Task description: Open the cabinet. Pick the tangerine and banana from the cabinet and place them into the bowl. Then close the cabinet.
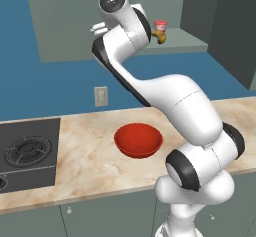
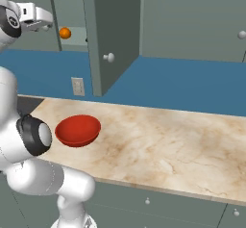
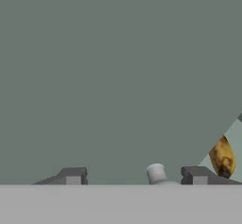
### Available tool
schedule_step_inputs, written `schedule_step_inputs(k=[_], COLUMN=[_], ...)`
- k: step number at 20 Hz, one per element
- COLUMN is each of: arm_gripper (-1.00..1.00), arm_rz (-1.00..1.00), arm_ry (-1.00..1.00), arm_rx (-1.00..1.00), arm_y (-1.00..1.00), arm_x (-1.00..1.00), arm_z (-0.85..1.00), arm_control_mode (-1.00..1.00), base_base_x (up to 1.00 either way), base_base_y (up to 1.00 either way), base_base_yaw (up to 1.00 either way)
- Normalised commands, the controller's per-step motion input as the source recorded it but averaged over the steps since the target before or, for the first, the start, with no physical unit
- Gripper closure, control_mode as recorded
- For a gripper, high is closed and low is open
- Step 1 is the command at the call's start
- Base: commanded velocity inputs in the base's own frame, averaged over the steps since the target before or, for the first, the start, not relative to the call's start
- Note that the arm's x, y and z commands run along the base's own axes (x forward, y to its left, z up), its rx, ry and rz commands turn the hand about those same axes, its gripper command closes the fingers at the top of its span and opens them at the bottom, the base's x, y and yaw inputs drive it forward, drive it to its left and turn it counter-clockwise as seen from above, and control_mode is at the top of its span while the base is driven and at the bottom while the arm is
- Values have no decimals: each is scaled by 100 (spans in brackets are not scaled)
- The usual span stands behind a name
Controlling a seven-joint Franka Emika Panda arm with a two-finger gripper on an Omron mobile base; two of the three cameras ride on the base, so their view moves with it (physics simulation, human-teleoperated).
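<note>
Gripper jaws apart round cabinet knob, not yet gripping; next: move right to cabinet's open side.

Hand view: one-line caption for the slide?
Fingers spread around the pale knob of a grey-green cabinet door, with the banana visible past the door's edge.

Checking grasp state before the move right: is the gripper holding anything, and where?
Nothing is held yet. The gripper is open, its fingers either side of the cabinet door's knob, not clamped on it.
</note>
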Motion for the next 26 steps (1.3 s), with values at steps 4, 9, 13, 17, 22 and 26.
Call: schedule_step_inputs(k=[4,9,13,17,22,26], arm_gripper=[100,100,100,100,100,100], arm_rz=[0,0,0,0,7,8], arm_ry=[0,-1,-5,-2,0,0], arm_rx=[0,0,0,0,3,2], arm_y=[6,0,0,-5,-25,-40], arm_x=[31,29,19,15,22,15], arm_z=[-14,-25,-25,-13,-2,0], arm_control_mode=[-100,-100,-100,-100,-100,-100], base_base_x=[0,0,0,0,0,0], base_base_y=[0,0,0,0,0,0], base_base_yaw=[0,0,0,0,0,0])
